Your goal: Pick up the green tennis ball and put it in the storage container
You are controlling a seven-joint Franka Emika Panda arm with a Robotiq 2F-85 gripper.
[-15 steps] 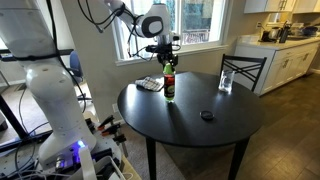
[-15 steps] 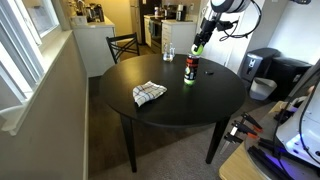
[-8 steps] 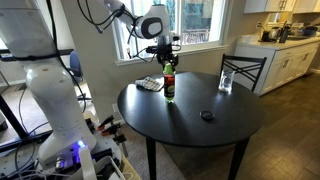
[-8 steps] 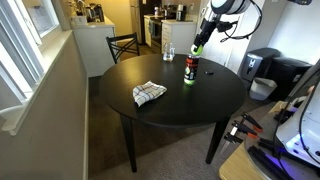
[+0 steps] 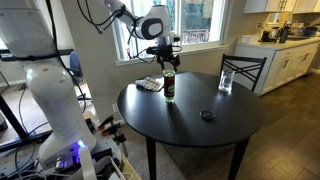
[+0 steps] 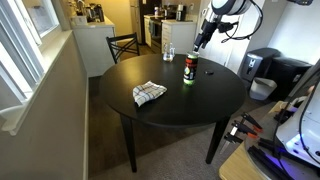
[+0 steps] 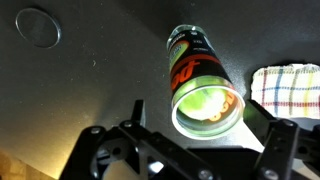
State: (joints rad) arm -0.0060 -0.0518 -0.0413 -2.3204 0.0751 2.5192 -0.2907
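Directly beneath the tool (image 7: pixel 187 135), spread wide and empty, the green tennis ball (image 7: pixel 208 104) sits inside the upright storage container (image 7: pixel 192 58) on the table (image 7: pixel 80 90); a straight vertical retreat seems all that remains.

Blurred green tennis ball (image 7: pixel 206 106) inside storage container (image 7: pixel 190 62)

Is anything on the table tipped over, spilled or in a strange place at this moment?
Nothing stands out. The storage container stands upright on the table, with the green tennis ball inside it. The drinking glass is upright too, and the checked cloth lies flat. No spill is visible.
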